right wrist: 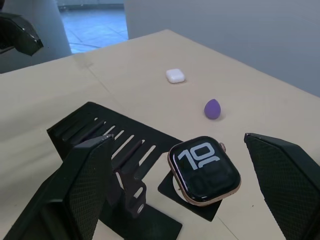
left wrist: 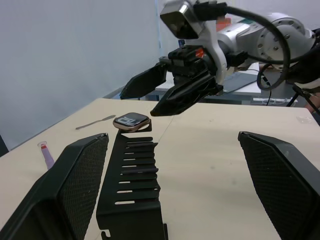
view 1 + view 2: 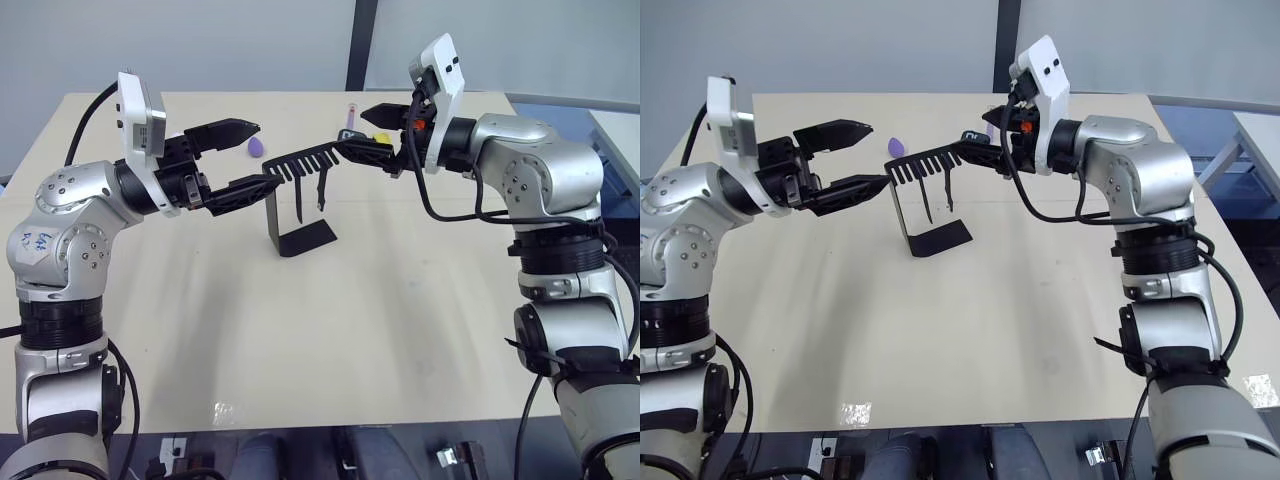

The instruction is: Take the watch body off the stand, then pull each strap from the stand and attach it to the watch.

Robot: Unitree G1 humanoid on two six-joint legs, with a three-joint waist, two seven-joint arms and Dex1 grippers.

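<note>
The black stand (image 3: 298, 235) is on the table's middle, its slotted top arm (image 3: 310, 160) reaching right. The watch body (image 1: 205, 170), with a dark screen and a metal rim, lies on the arm's end and also shows in the left wrist view (image 2: 131, 121). Two dark straps (image 3: 300, 200) (image 3: 322, 188) hang from the slots. My left gripper (image 3: 268, 153) is open at the arm's left end, one finger above and one below. My right gripper (image 3: 352, 130) is open around the watch end, with the watch between its fingers (image 1: 85, 185) and not touched.
A purple egg-shaped piece (image 1: 213, 108) and a white pebble case (image 1: 175, 76) lie behind the stand. A pale purple tube (image 2: 46, 152), a thin metal tool (image 2: 95, 121) and a yellow block (image 3: 380, 135) lie at the far side. Bare tabletop (image 3: 330, 330) stretches toward me.
</note>
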